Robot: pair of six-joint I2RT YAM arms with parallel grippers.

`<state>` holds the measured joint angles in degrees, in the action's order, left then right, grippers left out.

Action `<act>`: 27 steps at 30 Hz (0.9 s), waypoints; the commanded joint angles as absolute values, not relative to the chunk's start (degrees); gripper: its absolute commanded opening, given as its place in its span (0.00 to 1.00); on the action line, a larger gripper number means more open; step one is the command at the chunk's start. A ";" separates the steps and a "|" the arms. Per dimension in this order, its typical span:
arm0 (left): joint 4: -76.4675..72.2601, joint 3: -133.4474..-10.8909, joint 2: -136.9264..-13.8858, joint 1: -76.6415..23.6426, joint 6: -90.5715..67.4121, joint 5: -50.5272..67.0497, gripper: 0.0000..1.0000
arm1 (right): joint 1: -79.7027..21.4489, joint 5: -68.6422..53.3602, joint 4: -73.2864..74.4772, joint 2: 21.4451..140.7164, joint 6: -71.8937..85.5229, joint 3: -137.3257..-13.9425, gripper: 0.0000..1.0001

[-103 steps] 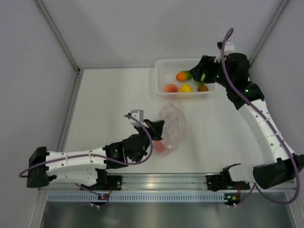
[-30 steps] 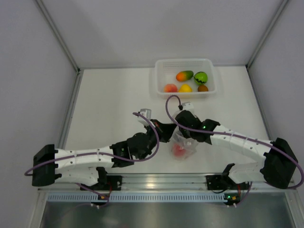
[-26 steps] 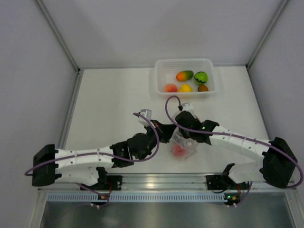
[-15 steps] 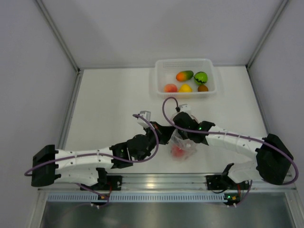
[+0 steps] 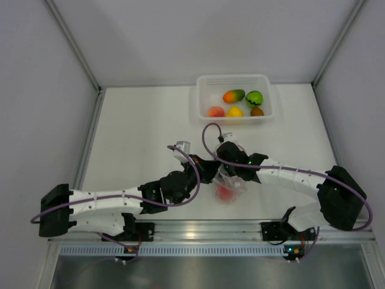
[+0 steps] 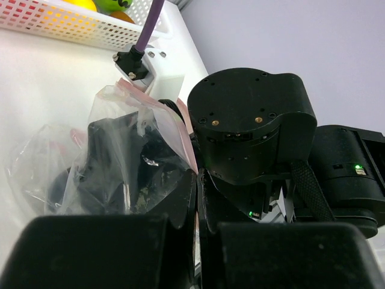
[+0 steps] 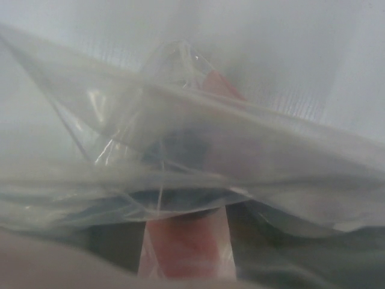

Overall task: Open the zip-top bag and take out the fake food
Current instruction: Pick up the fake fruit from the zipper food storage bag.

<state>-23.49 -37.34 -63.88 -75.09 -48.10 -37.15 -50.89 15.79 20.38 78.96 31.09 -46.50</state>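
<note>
The zip-top bag [image 5: 237, 185] hangs crumpled between both arms at the table's middle front, and a pink-red piece of fake food [image 5: 225, 192] shows inside it. My left gripper [image 6: 197, 180] is shut on the bag's edge by its pink zip strip [image 6: 187, 144]. The right gripper [image 5: 228, 174] points down into the bag's mouth. In the right wrist view, plastic [image 7: 180, 120] covers almost everything; my dark fingers [image 7: 117, 244] show dimly, standing apart, with the pink strip [image 7: 186, 247] between them. Several other fruits lie in the tray, among them a mango [image 5: 233, 96] and a green one [image 5: 254, 98].
The white tray [image 5: 202, 99] stands at the back, right of centre. Grey walls close in the table on three sides. The metal rail [image 5: 198, 229] carrying both arm bases runs along the front edge. The right wrist body [image 6: 249, 120] looms close over my left fingers.
The right arm has come from the tray down to the bag. Over the last second it edged left and deeper into the bag's mouth. The left gripper kept its hold.
</note>
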 commanded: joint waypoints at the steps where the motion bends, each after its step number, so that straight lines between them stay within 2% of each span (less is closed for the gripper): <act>1: -26.02 -37.27 -62.23 -75.06 -48.16 -37.44 0.00 | -51.50 15.03 20.13 81.12 30.59 -45.26 0.54; 7: -26.02 -37.26 -62.23 -75.06 -48.08 -37.62 0.00 | -51.59 12.13 19.42 81.47 30.59 -44.30 0.60; 21: -26.02 -36.83 -61.52 -75.06 -47.37 -38.32 0.00 | -51.77 13.89 18.90 86.83 30.32 -44.56 0.63; 25: -25.93 -36.83 -61.43 -75.06 -47.02 -38.76 0.00 | -51.86 14.41 19.16 85.70 30.50 -44.73 0.50; 26: -25.93 -36.74 -61.35 -75.06 -47.02 -38.85 0.00 | -51.77 14.59 19.42 85.35 30.50 -45.00 0.42; 27: -25.93 -36.74 -61.35 -75.06 -47.02 -38.93 0.00 | -51.77 15.11 20.21 84.99 30.50 -45.26 0.41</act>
<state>-22.83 -36.62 -63.24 -75.09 -47.81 -38.26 -50.92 14.74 16.40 83.74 30.59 -45.82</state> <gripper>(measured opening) 0.020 0.594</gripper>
